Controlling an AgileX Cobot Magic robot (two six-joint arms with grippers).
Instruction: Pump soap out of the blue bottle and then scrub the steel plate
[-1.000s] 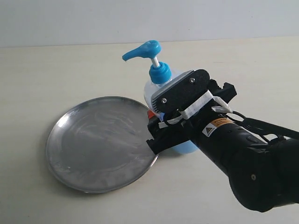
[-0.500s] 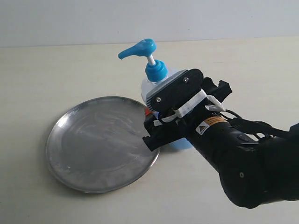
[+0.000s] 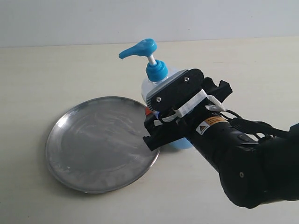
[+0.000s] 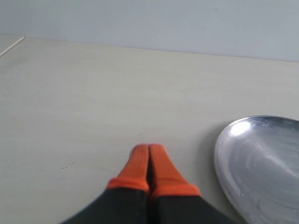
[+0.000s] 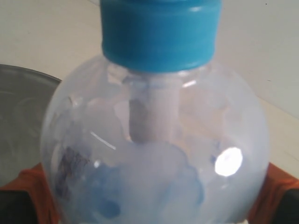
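Bottle: the blue bottle (image 3: 150, 85) is just beside the steel plate (image 3: 93, 144), at the part of the rim nearest the right arm; whether its base rests on the table or is lifted clear I cannot tell.
Bottle axis: close to upright, with the pump head (image 3: 138, 48) on top and its spout aimed back toward the plate.
Right jaws: the right gripper (image 3: 161, 114) pinches the bottle's round body. In the right wrist view an orange pad shows on each side of the clear shell (image 5: 154, 140).
Left jaws: the left gripper (image 4: 149, 161) has its orange fingertips pressed together with nothing between them, well above the table, away from the plate. It does not appear in the exterior view, so it is well apart from the bottle.
Soap: light blue liquid sits inside the bottle. I can make out no blob on the plate, only dull streaks.
Stage: pumping looks not yet done, and scrubbing comes after it.
Deciding relation: the pump head lies above the right jaws, along the bottle's long axis, so those jaws cannot reach it while they grip the body. The press probably falls to the free left arm, coming down from above.
Risk: a push off that axis could tip the bottle or drop soap outside the plate.
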